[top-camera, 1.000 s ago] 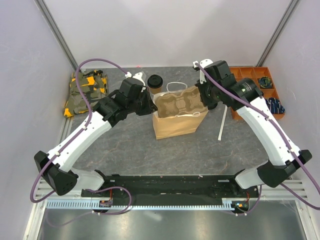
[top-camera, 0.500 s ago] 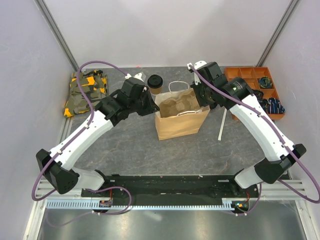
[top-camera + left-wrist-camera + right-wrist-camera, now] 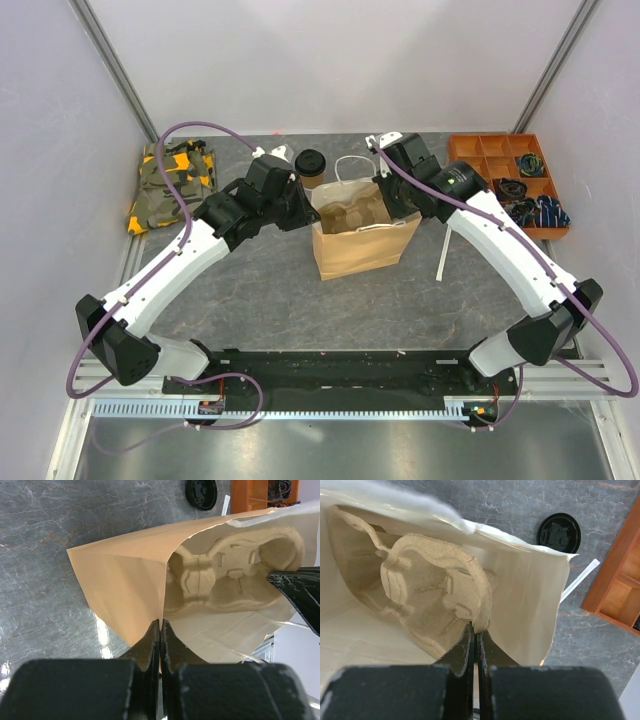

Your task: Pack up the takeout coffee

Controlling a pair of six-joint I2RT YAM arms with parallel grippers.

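At the table's (image 3: 250, 290) 9 o'clock edge lies a folded camouflage cloth (image 3: 170, 185), well apart from my work. My left arm rises from its base at 7 o'clock, elbow bent, and reaches inward toward the middle. My left gripper (image 3: 303, 210) is clenched on the left rim of the paper bag (image 3: 365, 245). From the left wrist I see my fingers (image 3: 150, 640) pressed flat together with the bag's (image 3: 125, 575) folded edge between them.

The takeout coffee cup (image 3: 310, 167) stands upright on the table just beside the bag, at the bag's 11 o'clock and outside it. It is tan kraft paper, and its black lid (image 3: 310, 160) is seated on top. From both wrists only another, loose round black lid shows (image 3: 201, 493) (image 3: 559, 530), beyond the bag's rim.

The bag stands open at the centre, with the pulp carrier (image 3: 350, 212) inside it, both of its wells bare. My right arm comes from 5 o'clock, arches high and bends down over the bag's right side. My right gripper (image 3: 385, 195) is clamped on the carrier's rim, and the right wrist view shows my fingers (image 3: 465, 645) closed on that moulded edge (image 3: 435, 580) within the bag (image 3: 530, 590).

A white stick (image 3: 444, 250) lies at the bag's 3 o'clock. An orange organizer tray (image 3: 480, 150) sits at the table's 2 o'clock corner.
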